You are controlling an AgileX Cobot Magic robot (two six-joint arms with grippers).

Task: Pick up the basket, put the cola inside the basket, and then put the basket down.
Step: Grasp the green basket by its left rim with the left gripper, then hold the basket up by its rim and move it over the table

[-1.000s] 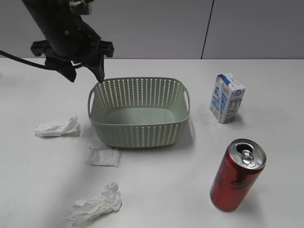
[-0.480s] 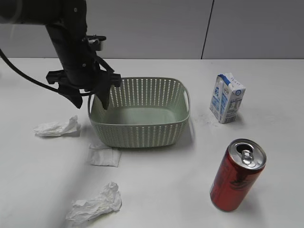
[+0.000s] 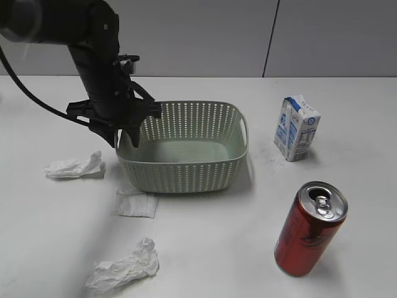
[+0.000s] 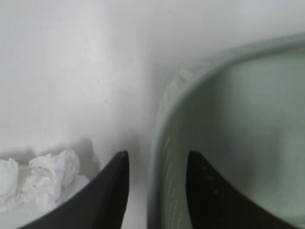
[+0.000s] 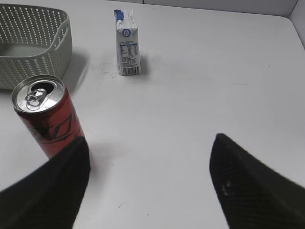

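White tabletop fills the scene, with the pale green plastic basket sitting left of centre as the largest item on it. The left gripper hangs at the basket's left end, its fingers half open and closing on the rim. The left wrist view shows one finger outside the wall and one inside, straddling the rim.

The red cola stands upright near the front right, well apart from the basket. A blue-and-white milk carton stands behind it. Three crumpled tissues lie left of and in front of the basket.

Only the right wrist view shows the right gripper, its fingers wide apart with nothing between them; the cola stands just beyond its left finger.

Risks, as a judgement: gripped at one end only, the basket would likely tilt when lifted. The thin slotted wall may flex or slip from the fingers. The tall, slim cola could tip if a finger nudges it. The exterior view hides how the fingers straddle the rim.
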